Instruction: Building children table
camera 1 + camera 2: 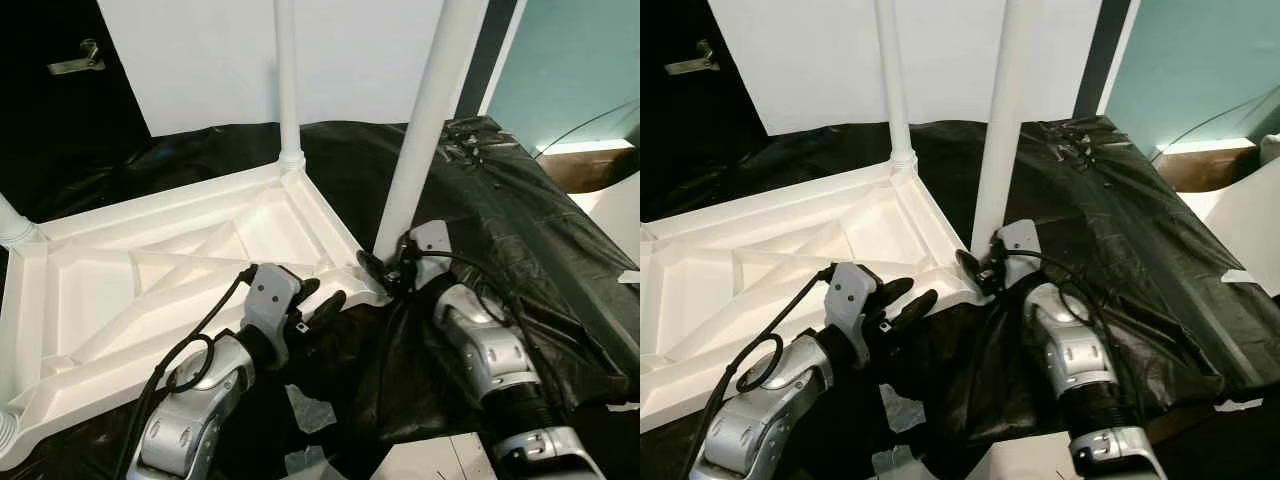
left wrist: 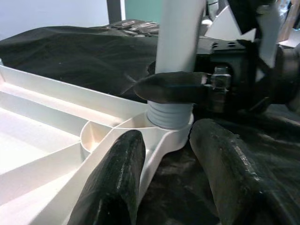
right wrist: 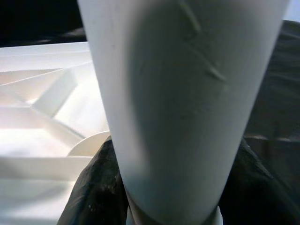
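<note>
The white plastic table top (image 1: 150,270) lies upside down on black cloth, its ribbed underside facing up. A long white leg (image 1: 425,130) stands in the near right corner socket (image 2: 171,115), leaning slightly right. My right gripper (image 1: 385,265) is shut on this leg just above the socket, with black fingers (image 3: 96,192) on both sides of it. My left gripper (image 1: 322,295) is open at the same corner; its fingers (image 2: 117,178) straddle the top's front rim beside the socket. Another leg (image 1: 287,80) stands upright in the far corner.
Legs at the left corners (image 1: 15,230) run out of view. Black cloth (image 1: 520,200) covers the raised surface to the right. A white panel (image 1: 200,60) stands behind. Paper scraps (image 1: 310,410) lie near my arms, and a brown box (image 1: 600,165) sits at far right.
</note>
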You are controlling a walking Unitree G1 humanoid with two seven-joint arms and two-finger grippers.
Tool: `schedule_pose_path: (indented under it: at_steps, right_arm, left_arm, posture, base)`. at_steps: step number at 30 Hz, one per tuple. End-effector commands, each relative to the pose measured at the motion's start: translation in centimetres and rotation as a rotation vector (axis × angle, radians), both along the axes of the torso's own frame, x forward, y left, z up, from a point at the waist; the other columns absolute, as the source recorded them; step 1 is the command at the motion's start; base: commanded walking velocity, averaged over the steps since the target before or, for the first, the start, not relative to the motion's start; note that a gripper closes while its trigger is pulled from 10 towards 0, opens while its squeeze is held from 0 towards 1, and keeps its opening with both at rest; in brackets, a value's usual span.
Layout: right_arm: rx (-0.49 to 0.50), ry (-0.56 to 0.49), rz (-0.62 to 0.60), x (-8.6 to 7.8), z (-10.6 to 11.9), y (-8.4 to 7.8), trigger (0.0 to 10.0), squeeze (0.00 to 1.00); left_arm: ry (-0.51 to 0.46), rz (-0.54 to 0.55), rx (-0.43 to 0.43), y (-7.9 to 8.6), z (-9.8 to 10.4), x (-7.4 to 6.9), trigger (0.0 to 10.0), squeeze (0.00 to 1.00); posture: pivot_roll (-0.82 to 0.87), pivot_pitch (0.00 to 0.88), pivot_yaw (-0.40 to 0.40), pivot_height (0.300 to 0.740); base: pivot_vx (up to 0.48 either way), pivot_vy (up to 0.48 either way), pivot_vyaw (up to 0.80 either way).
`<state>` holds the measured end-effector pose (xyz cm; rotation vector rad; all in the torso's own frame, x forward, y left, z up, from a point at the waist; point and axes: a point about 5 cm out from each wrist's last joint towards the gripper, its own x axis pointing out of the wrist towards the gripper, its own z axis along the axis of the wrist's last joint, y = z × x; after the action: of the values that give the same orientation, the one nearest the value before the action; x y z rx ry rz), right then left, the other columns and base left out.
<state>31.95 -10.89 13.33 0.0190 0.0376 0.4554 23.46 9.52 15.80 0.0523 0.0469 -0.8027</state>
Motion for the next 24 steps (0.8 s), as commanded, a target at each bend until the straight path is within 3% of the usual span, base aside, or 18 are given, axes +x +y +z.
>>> schedule_pose_path:
  at_steps: [1,7,8,19,20,24]
  right_arm:
    - [0.036,0.091,-0.102,-0.3,-1.5,-0.1,0.0,0.0]
    - [0.06,0.116,-0.184,-1.1,-1.9,1.2,0.0,0.0]
    - [0.067,0.117,-0.173,-1.2,-1.8,1.5,10.0,0.0]
    - [0.068,0.093,-0.188,-1.4,-0.9,1.6,10.0,0.0]
    - [0.069,0.067,-0.172,-1.3,-0.6,1.4,10.0,1.0]
    - [0.068,0.003,-0.108,-1.2,0.2,0.4,10.0,1.0]
  left_arm:
    - [0.01,0.019,-0.001,0.1,-0.1,0.0,10.0,0.0]
    - [0.012,0.013,-0.002,0.0,-0.1,0.0,10.0,0.0]
    - [0.013,0.014,-0.002,0.0,-0.1,-0.1,10.0,0.0]
    - [0.016,0.015,-0.002,0.0,-0.2,-0.2,10.0,0.0]
    - [0.015,0.016,-0.002,0.1,-0.2,-0.2,10.0,0.0]
    - [0.013,0.02,-0.001,0.1,-0.2,-0.1,10.0,0.0]
  posture:
    - [0.08,0.042,-0.009,0.74]
    - [0.09,0.046,-0.009,0.74]
    - [0.09,0.046,-0.009,0.74]
    - [0.09,0.05,-0.009,0.74]
    - [0.09,0.047,-0.009,0.74]
    - [0.09,0.043,-0.014,0.74]
  base:
    - [0.0,0.0,0.0]
    - [0.0,0.0,0.0]
    - [0.0,0.0,0.0]
    - [0.0,0.0,0.0]
    - [0.0,0.0,0.0]
    - [0.0,0.0,0.0]
